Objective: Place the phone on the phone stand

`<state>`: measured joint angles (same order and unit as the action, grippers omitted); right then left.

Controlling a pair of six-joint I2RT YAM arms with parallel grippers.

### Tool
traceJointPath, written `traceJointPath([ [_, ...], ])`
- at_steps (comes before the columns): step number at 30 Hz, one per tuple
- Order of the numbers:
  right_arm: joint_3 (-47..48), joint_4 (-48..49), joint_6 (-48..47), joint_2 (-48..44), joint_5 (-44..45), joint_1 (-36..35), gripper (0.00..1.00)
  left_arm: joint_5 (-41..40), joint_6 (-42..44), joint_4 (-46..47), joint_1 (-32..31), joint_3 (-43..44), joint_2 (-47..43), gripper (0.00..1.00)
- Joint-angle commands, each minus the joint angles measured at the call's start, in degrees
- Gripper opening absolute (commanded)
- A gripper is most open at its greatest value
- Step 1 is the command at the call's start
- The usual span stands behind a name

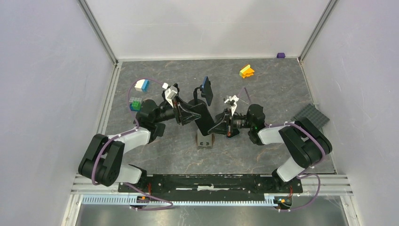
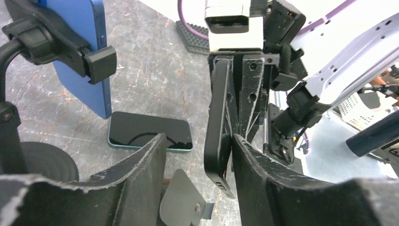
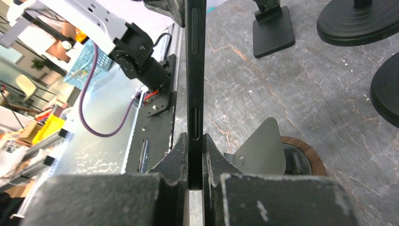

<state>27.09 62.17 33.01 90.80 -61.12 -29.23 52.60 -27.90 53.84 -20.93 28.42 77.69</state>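
Observation:
A black phone (image 1: 203,120) hangs on edge over the middle of the table, with my right gripper (image 3: 195,141) shut on its end. In the left wrist view the same phone (image 2: 217,141) stands between my left gripper's (image 2: 198,141) open fingers. It leans on the right finger (image 2: 256,174), and a wide gap separates it from the left finger (image 2: 141,179). The phone stand (image 1: 204,141), a grey tilted plate (image 3: 259,150) on a round wooden base (image 3: 308,160), sits on the table just below the phone. Nothing rests on the stand.
A blue phone (image 2: 80,42) is clamped in a black holder behind the grippers. Another dark phone (image 2: 150,132) lies flat on the table. Black stand bases (image 3: 362,19) stand nearby. Toy blocks (image 1: 141,85) (image 1: 246,71) lie towards the back, and a grey studded plate (image 1: 310,115) lies at the right.

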Motion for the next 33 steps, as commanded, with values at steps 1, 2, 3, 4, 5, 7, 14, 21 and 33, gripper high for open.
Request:
traceJointPath([
  [1,-0.19,17.8,9.68,1.53,-1.89,-0.08,0.0,0.71,-9.33,13.13,0.17,-0.32,3.1,0.55],
  [2,-0.26,17.81,9.66,1.49,-1.78,-0.04,0.0,0.59,-10.63,14.82,0.1,-0.43,3.75,0.5],
  [3,-0.24,17.6,9.51,1.52,-1.73,-0.03,0.0,0.45,-11.73,16.89,0.11,-0.51,4.57,0.46],
  [4,-0.28,17.25,9.41,1.47,-1.68,-0.03,0.0,0.31,-13.13,18.57,0.03,-0.48,5.42,0.4],
  [5,-0.36,16.91,9.1,1.38,-1.7,-0.03,0.0,0.38,-14.44,20.4,0.08,-0.43,6.13,0.32],
  [7,-0.27,14.91,7.71,1.09,-1.48,-0.12,0.0,0.56,-17.43,23.51,0.08,-0.3,7.61,0.14],
  [14,0.91,-0.36,-3.4,-0.96,-0.84,-0.12,0.35,2.2,-18.42,23.28,0.08,-0.71,7.11,0.02],
  [21,3.71,-20.97,-18.61,-3.65,1.11,-0.12,0.65,2.87,-7.89,8.83,-0.07,-1.24,3.05,0.02],
  [33,5.96,-47.55,-41.24,-10.42,6.87,3.92,0.74,6.6,-3.66,8.15,-2.89,1.27,9.86,0.02],
])
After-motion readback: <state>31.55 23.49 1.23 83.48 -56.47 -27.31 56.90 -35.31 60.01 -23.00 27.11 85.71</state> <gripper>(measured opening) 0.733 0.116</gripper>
